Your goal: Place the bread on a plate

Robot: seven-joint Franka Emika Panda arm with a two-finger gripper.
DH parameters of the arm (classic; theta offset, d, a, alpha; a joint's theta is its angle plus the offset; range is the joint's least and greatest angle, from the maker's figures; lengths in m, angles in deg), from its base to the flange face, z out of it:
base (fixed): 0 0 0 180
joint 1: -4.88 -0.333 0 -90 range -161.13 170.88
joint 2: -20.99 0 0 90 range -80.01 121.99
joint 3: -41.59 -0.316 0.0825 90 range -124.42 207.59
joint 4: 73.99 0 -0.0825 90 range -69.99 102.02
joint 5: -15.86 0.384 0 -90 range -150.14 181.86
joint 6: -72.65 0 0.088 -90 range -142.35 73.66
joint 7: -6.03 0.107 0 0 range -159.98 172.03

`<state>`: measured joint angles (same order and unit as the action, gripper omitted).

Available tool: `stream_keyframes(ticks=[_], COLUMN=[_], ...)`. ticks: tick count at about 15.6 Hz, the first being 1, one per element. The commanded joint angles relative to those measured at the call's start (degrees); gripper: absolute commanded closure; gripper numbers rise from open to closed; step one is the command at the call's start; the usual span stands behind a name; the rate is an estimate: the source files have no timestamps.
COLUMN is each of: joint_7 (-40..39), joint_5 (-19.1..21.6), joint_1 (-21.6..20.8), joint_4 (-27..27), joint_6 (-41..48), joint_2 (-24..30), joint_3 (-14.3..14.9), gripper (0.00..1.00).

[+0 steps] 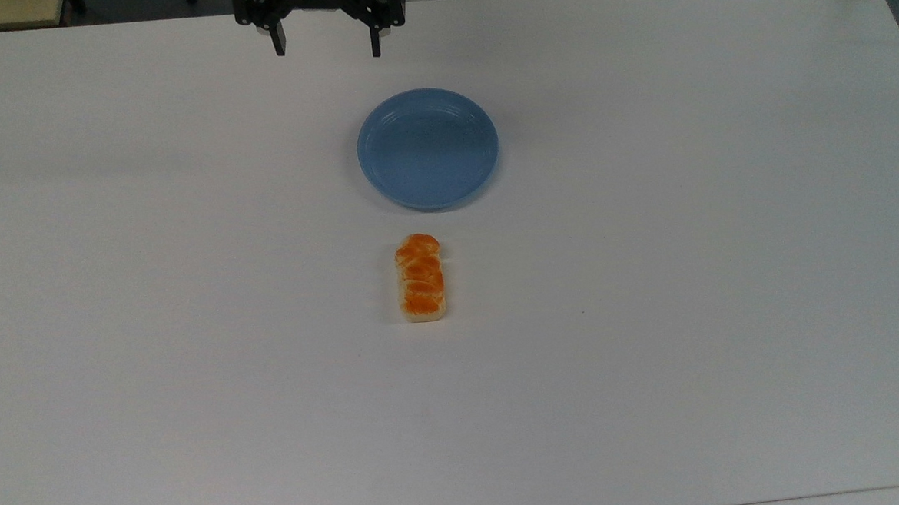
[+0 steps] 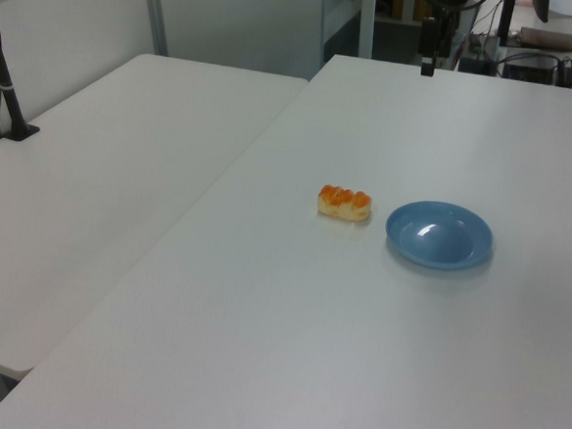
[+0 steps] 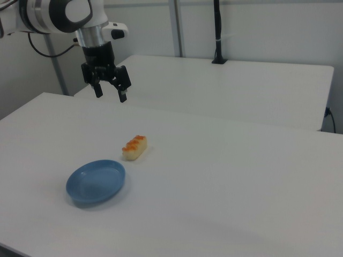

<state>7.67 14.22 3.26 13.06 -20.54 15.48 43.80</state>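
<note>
One bread [image 1: 421,278], small and long, lying flat on the white worktop [image 1: 690,286] with its shiny orange top up. Not touching the plate, just near it, one short end pointing at the rim. One plate [image 1: 428,147], round and light blue, with nothing in it, sitting between the bread and the arm in the top view. In the right view, bread [image 3: 134,148] just up and to the right of the plate [image 3: 96,182]. In the left view, bread [image 2: 345,203] just to the left of the plate [image 2: 439,235].

One gripper [image 1: 326,46], black, hanging high in the air on the far side of the plate from the bread, well apart from both. Jaws spread wide, holding nothing, pointing down. Same gripper [image 3: 110,93] seen in the right view, up above the worktop behind the bread, on the end of one white arm [image 3: 59,12].

Looks like the very start of the job: bread not yet picked up. Next, most likely, a trip over the plate to the bread, then down with the jaws on the two long sides. Soft-looking sides, so a gentle squeeze may be best. After that, a lift and a short ride back to the plate

One more white table [image 3: 241,85] beside the worktop
</note>
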Motion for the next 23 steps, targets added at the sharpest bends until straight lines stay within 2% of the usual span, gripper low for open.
stream_keyframes(ticks=[1, 23], joint_7=[-0.7, -0.8], joint_5=[-1.1, -1.1], joint_1=[0.3, 0.5], joint_4=[1.1, 0.9], joint_6=[0.6, -0.2], joint_2=[1.6, 1.2], joint_3=[0.2, 0.2], gripper=[0.0, 0.0])
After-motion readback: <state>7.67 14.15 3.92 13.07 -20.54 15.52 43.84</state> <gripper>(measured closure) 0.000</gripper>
